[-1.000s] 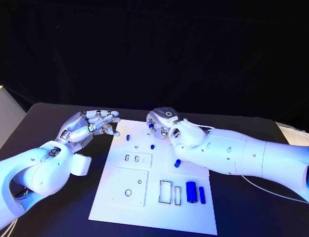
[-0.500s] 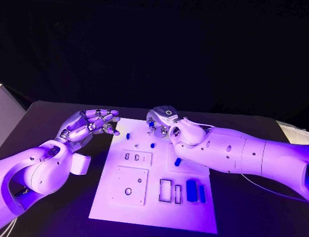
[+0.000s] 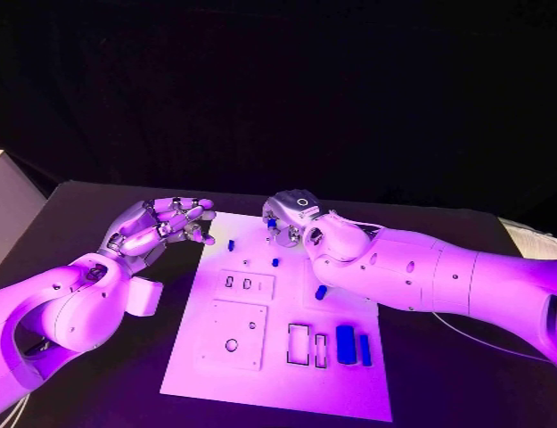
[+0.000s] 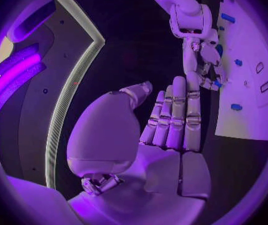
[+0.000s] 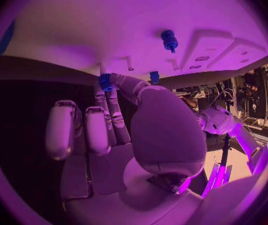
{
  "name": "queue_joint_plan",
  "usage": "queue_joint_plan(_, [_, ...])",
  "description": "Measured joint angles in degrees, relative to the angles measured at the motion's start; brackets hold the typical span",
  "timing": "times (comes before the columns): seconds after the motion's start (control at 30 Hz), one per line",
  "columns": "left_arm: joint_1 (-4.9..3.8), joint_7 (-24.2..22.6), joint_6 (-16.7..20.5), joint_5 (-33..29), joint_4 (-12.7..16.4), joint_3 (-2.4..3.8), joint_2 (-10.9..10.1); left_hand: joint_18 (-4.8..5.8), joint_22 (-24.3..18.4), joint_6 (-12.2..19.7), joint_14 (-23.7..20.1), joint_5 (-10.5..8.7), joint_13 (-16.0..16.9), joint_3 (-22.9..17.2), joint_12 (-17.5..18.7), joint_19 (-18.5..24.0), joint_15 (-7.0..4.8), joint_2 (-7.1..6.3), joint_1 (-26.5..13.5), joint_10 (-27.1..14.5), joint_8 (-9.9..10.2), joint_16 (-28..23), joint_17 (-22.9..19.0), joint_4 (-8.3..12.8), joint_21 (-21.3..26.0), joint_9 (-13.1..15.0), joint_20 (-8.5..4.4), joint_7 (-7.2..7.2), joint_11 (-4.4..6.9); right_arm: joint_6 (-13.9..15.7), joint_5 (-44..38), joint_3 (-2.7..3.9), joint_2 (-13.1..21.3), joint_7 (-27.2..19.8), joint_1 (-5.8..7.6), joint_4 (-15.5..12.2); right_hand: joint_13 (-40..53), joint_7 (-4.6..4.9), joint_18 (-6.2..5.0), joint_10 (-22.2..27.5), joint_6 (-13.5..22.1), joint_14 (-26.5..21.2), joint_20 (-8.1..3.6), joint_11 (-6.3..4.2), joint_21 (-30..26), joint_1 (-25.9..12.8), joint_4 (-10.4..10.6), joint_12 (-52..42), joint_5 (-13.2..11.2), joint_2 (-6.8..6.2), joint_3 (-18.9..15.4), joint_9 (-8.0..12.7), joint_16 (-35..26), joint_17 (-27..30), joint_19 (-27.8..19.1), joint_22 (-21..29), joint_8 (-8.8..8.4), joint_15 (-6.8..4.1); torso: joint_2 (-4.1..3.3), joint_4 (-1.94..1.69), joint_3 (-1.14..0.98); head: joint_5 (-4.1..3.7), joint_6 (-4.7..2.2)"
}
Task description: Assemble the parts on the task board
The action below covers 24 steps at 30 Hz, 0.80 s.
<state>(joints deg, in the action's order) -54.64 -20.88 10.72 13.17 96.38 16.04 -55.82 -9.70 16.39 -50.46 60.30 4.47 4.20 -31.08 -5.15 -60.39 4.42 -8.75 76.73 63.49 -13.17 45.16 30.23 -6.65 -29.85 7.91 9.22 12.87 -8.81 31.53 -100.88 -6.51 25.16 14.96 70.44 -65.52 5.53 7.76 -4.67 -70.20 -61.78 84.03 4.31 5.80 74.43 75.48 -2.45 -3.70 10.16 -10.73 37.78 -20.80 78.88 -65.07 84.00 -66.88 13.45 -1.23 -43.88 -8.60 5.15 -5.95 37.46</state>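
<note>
White task board (image 3: 278, 374) flat on table; blue parts (image 3: 345, 344) on it.

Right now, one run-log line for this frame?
left robot hand: open, beside task board | right robot hand: pinching small blue part over board's far end

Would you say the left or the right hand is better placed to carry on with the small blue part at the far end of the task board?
Probably the right hand: its fingertips already touch the small blue part on the task board. The left hand hovers beside the board, holding nothing.
</note>
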Motion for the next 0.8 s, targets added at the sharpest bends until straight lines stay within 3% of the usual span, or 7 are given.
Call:
queue_joint_plan(0.23, [0.00,0.03,-0.02,0.02,0.00,0.01,-0.05,0.00,0.01,0.00,0.00,0.00,0.00,0.00,0.00,0.00,0.00,0.00,0.00,0.00,0.00,0.00,0.05,0.00,0.00,0.00,0.00,0.00,0.00,0.02,0.02,0.02,-0.11,-0.07,0.04,0.26,0.00,0.45,-0.10,0.53,1.23,0.00,0.32,-0.52,-0.79,-0.15,0.00,0.10,-0.33,0.13,-0.01,-0.47,-0.34,0.87,-0.32,0.88,-0.39,0.00,-0.08,-0.03,0.06,-0.04,-0.01])
queue_joint_plan(0.8, [0.00,0.09,-0.06,0.05,-0.27,0.01,-0.07,0.00,0.00,0.00,0.00,0.00,0.01,0.00,0.00,0.00,0.00,0.00,0.00,0.00,0.00,0.00,0.04,0.00,0.00,0.00,0.00,0.00,0.00,0.96,-0.09,0.00,1.06,0.02,-0.12,-0.93,0.00,0.33,-0.13,0.53,1.12,0.00,0.32,-0.52,-0.90,-0.34,0.01,0.21,-0.66,-0.05,-0.02,-1.19,-0.66,0.95,-0.32,0.57,-0.45,0.00,-0.21,-0.15,0.10,-0.15,0.09])
